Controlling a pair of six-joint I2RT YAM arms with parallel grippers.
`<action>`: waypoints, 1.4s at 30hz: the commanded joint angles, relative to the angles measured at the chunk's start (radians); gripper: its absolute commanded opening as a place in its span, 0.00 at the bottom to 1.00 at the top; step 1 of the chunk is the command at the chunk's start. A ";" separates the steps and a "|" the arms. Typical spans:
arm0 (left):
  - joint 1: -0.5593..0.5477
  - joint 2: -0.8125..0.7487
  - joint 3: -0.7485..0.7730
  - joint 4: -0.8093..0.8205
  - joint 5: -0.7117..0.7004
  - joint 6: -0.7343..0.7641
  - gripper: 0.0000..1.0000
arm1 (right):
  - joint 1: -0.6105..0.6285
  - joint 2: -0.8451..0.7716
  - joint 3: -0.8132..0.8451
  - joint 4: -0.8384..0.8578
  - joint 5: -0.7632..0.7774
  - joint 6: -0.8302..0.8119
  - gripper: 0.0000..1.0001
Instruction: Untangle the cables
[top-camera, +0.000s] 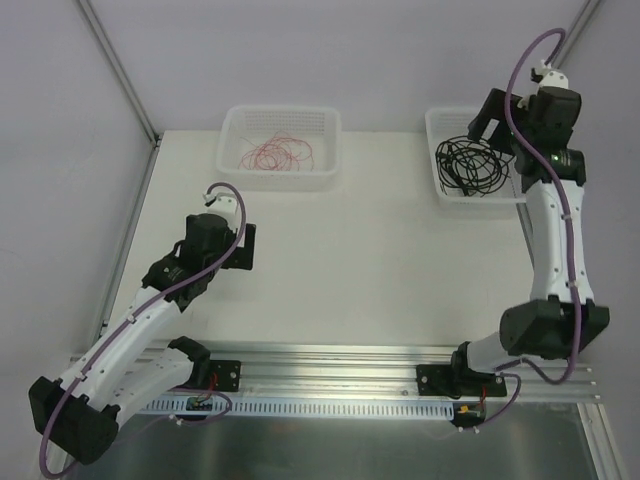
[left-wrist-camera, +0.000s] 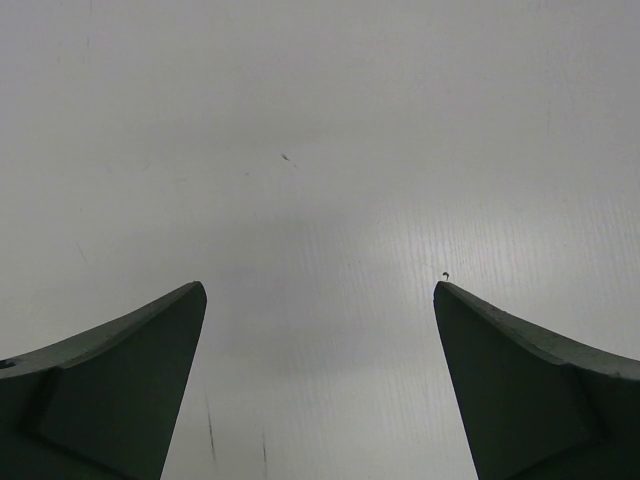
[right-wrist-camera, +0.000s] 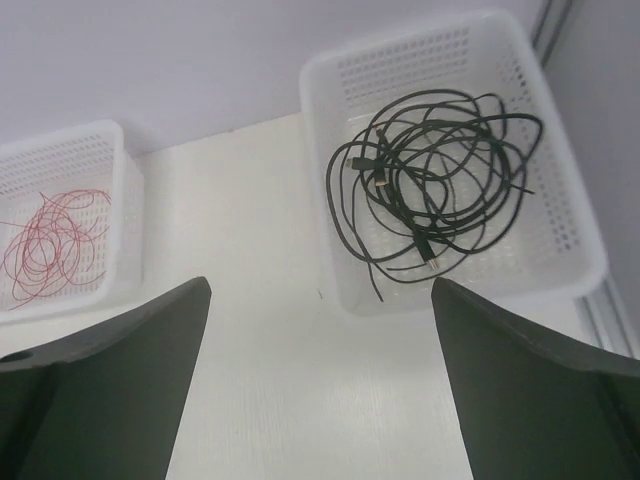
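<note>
Lying limp and light, black cables (right-wrist-camera: 430, 180) are best pinched at a loop; left hand (left-wrist-camera: 318, 290) and right hand (right-wrist-camera: 320, 282) are shown open.

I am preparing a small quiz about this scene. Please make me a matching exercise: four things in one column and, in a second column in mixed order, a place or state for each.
Column 1
1. black cables
2. red cables
3. left gripper
4. right gripper

Column 2
A. in the left basket
B. open, over bare table
C. in the right basket
D. open, both baskets ahead of it

Pairs: 1-C, 2-A, 3-B, 4-D
</note>
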 joint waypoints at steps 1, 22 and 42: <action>0.010 -0.061 -0.012 0.019 -0.019 0.004 0.99 | 0.002 -0.217 -0.064 -0.106 0.105 -0.012 0.97; 0.013 -0.596 0.155 -0.260 -0.150 -0.148 0.99 | 0.056 -1.309 -0.489 -0.370 0.288 0.030 0.97; 0.013 -1.027 0.106 -0.415 -0.214 -0.306 0.99 | 0.160 -1.705 -0.732 -0.431 0.323 -0.053 0.97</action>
